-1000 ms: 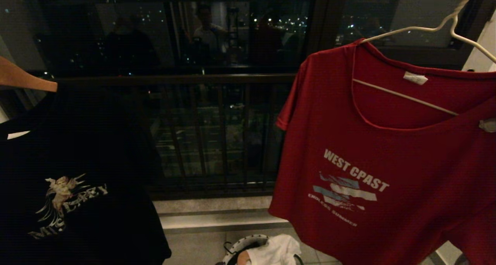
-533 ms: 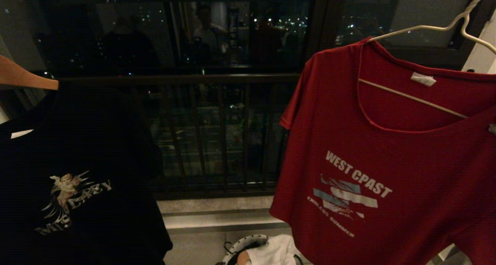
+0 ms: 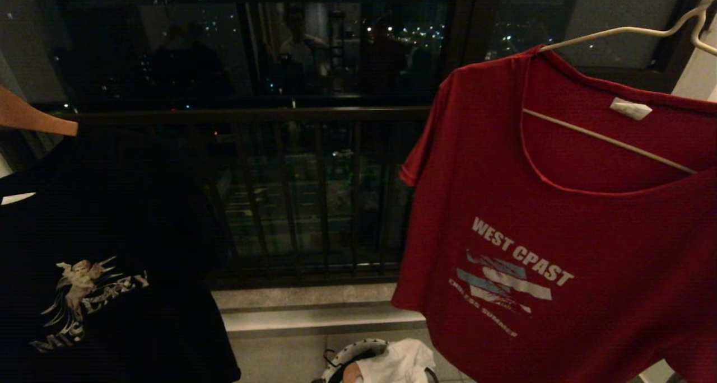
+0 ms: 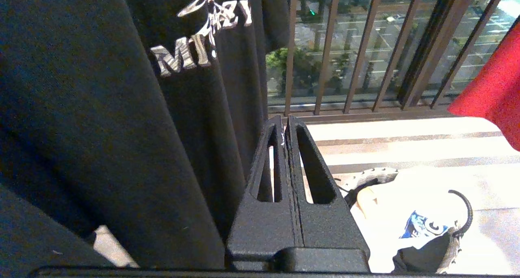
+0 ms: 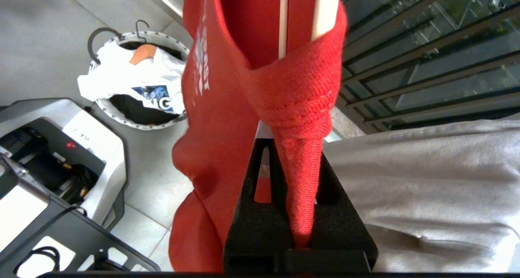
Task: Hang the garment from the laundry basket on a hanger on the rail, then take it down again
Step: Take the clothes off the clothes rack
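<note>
The red garment (image 3: 560,248) with its white "WEST CPAST" print hangs on the thin white wire hanger (image 3: 610,31) at the right of the head view. The rail is out of view above. In the right wrist view my right gripper (image 5: 291,143) is shut on a bunched fold of the garment (image 5: 300,103), just below the hanger's white wires (image 5: 325,9). My left gripper (image 4: 286,121) is shut and empty, low beside the black T-shirt. The laundry basket (image 3: 350,352) stands on the floor below, holding a white T-shirt (image 3: 400,360).
A black T-shirt (image 3: 112,248) hangs at the left on a wooden hanger (image 3: 33,117). Dark balcony bars (image 3: 313,198) and a stone step (image 3: 319,316) lie behind. My grey base (image 5: 61,148) sits by the basket. Pale grey cloth (image 5: 426,188) is close to the right gripper.
The garment and its hanger have shifted to the right and a little up in the head view. The black T-shirt has swayed slightly left. The left gripper has kept still.
</note>
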You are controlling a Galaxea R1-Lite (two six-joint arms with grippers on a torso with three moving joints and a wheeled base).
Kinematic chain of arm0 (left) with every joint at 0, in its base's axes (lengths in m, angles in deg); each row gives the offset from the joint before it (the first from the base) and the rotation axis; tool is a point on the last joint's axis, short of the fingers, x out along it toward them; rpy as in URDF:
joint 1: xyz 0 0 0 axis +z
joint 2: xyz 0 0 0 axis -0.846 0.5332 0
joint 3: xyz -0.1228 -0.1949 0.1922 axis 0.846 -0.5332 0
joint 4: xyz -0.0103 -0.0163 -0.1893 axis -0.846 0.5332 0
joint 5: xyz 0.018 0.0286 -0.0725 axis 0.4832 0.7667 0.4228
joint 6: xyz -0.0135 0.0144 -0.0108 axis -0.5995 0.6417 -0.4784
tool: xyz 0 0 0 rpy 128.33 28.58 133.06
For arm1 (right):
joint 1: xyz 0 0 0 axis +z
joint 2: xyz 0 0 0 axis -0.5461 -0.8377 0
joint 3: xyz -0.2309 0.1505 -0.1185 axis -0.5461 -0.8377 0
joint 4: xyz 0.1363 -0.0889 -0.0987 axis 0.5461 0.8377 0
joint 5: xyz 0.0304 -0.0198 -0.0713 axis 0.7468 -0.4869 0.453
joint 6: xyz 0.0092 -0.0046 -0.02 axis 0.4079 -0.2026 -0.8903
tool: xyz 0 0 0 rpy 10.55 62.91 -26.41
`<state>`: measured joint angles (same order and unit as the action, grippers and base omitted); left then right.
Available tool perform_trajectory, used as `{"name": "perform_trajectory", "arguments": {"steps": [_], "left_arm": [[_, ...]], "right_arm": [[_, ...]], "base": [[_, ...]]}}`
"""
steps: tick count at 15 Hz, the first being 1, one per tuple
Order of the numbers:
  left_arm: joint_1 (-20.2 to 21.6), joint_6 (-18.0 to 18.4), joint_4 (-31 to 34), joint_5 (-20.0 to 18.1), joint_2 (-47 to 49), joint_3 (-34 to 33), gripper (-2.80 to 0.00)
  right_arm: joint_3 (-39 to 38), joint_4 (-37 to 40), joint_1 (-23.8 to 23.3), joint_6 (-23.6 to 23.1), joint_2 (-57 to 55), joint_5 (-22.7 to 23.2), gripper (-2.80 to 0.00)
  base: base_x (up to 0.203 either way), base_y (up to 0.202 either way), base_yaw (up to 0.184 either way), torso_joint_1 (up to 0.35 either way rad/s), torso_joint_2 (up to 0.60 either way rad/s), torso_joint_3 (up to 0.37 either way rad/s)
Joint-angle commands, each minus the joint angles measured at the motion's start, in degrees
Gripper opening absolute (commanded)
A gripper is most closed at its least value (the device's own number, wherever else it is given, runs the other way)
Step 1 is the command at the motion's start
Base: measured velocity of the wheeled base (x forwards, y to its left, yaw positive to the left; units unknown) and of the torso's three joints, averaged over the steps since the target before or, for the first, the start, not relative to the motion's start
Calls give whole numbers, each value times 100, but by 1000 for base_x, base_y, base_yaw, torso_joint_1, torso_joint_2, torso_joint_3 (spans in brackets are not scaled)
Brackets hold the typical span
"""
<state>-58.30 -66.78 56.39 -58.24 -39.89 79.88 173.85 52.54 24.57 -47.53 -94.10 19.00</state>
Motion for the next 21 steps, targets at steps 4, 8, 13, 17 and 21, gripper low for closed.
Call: {"name": "perform_trajectory", "arguments": {"steps": [4,8,13,17,21], "left_arm": [[0,2,0,1,-4,0,-280],[0,2,0,1,-4,0,-280],[0,2,0,1,-8,0,-280],[0,2,0,1,-13,0,-280],[0,2,-8,10,-4,0,-280]], "right_arm": [[-114,27,1,-14,220,11,-280],[-217,35,1,126,376,287,-280],[-569,35,90,146,341,1023,-280],[-855,35,556,142,207,1071,-280],[-1018,31,1078,138,-89,1072,-280]], "base": [[0,0,0,0,0,0],[0,0,0,0,0,0],[0,0,0,0,0,0],[0,0,0,0,0,0],[0,0,0,0,0,0]]}}
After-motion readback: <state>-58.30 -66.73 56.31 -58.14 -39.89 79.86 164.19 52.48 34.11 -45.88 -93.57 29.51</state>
